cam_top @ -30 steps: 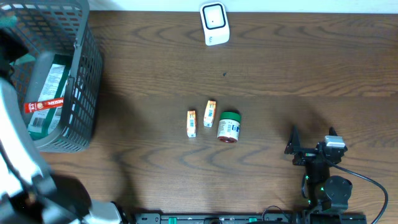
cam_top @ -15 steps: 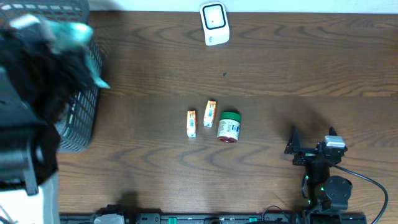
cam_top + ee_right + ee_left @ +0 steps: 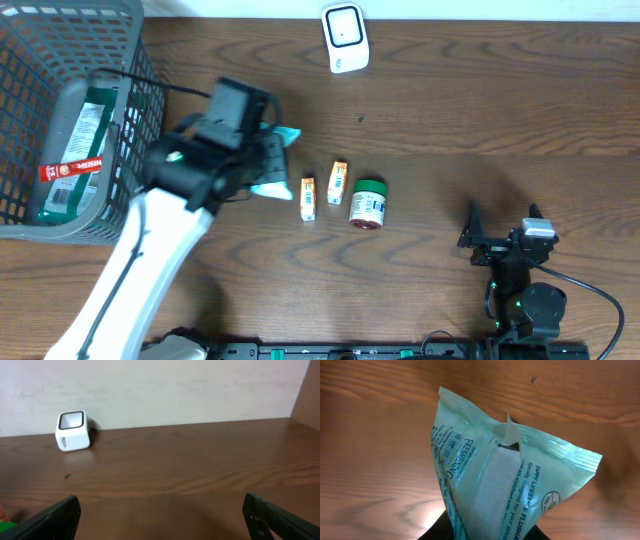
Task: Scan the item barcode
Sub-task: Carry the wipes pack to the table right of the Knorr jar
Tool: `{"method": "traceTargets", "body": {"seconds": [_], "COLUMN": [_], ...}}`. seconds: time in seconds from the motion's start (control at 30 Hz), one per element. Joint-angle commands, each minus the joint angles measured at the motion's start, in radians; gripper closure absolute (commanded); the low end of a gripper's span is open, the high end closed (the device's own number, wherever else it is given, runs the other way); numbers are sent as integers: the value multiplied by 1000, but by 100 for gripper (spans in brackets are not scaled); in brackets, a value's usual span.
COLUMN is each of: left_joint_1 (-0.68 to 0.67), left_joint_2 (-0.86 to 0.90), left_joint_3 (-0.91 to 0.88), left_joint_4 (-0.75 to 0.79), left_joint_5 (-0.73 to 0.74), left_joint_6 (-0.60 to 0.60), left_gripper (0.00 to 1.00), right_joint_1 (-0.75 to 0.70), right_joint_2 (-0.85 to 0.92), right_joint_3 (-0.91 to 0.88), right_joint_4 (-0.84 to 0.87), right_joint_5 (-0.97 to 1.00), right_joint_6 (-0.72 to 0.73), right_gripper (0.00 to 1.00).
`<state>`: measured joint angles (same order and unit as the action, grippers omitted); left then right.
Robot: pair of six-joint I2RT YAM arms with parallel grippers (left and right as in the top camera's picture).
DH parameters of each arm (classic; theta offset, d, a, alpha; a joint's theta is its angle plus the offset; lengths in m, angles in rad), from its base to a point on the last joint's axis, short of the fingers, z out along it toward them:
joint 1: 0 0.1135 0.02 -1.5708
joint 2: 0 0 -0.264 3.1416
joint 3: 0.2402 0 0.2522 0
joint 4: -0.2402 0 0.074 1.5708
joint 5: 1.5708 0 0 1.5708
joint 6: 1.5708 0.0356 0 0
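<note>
So the left jaws are clamped on the teal wipes pack (image 3: 505,480), which sticks out straight ahead of them over the worktop (image 3: 370,435). The right jaws gape wide, holding nothing; white scanner (image 3: 74,430) sits far ahead, off left.

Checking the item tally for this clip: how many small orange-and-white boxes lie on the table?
2. The first box lies beside the teal pouch; the second box next to the green-lidded jar. The arm may hide others.

crinkled teal wipes packet (image 3: 490,475), held aloft, white scanner (image 3: 345,37) well apart
</note>
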<state>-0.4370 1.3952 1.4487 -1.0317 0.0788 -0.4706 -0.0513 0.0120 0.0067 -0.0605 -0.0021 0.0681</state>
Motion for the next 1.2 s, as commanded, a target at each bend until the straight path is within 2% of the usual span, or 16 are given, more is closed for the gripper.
{"method": "traceTargets", "body": {"seconds": [0.0, 0.1, 0.23, 0.33, 0.5, 0.6, 0.83, 0.87, 1.0, 1.03, 1.17], "left_joint_1": [-54, -97, -155, -206, -302, -361, -457, -462, -468, -468, -469], "left_joint_2": [61, 127, 208, 256, 339, 394, 532, 546, 594, 605, 645], "left_joint_3": [6, 6, 6, 6, 6, 6, 6, 6, 6, 6, 6], "left_joint_4": [48, 124, 288, 394, 523, 578, 721, 737, 775, 782, 790], "left_joint_5": [-19, 39, 204, 214, 119, 29, -70, -79, -126, -126, -124], "left_joint_6": [-134, -203, -204, -205, -249, -293, -294, -294, -294, -294, -294], "left_gripper": [84, 84, 84, 89, 90, 90, 89, 85, 83, 77, 70], "right_joint_1": [-7, -7, -7, -7, -9, -9, -9, -9, -9, -9, -9], "right_joint_2": [-5, -5, -5, -3, 79, 195, 484, 513, 598, 612, 649], "right_joint_3": [-1, -1, 3, 59, 274, 413, 660, 678, 716, 716, 716], "right_joint_4": [34, 58, 147, 111, -39, -122, -310, -326, -363, -364, -370], "right_joint_5": [23, -31, -122, -161, -160, -160, -188, -201, -217, -217, -213], "right_joint_6": [-15, 11, 23, 97, 72, 32, -9, -25, -40, -40, -74], "right_gripper": [1, 1, 1, 1, 1, 1, 1, 1, 1, 1, 1]}}
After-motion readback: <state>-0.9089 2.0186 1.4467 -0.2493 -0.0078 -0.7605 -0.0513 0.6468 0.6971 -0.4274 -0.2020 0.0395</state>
